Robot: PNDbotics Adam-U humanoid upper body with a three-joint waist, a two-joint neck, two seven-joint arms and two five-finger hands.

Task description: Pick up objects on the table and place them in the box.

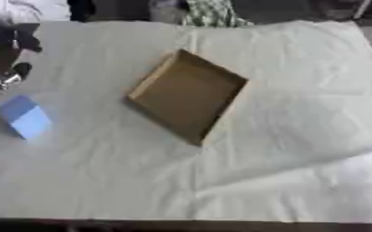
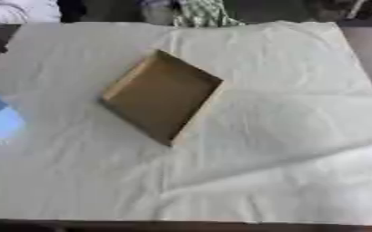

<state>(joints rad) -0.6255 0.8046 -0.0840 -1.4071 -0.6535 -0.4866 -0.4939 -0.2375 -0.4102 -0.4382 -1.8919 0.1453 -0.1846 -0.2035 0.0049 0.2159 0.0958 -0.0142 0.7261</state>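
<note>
Shallow brown box (image 1: 188, 94) lying askew mid-table (image 1: 300, 172); blue block (image 1: 25, 116) sitting well left of it. Left hand (image 1: 2, 54) showing at left edge, blurred; its fingers are open.

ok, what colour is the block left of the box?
Light blue: the block sits on the white cloth, apart from the brown box. Left eye view shows it best.
</note>
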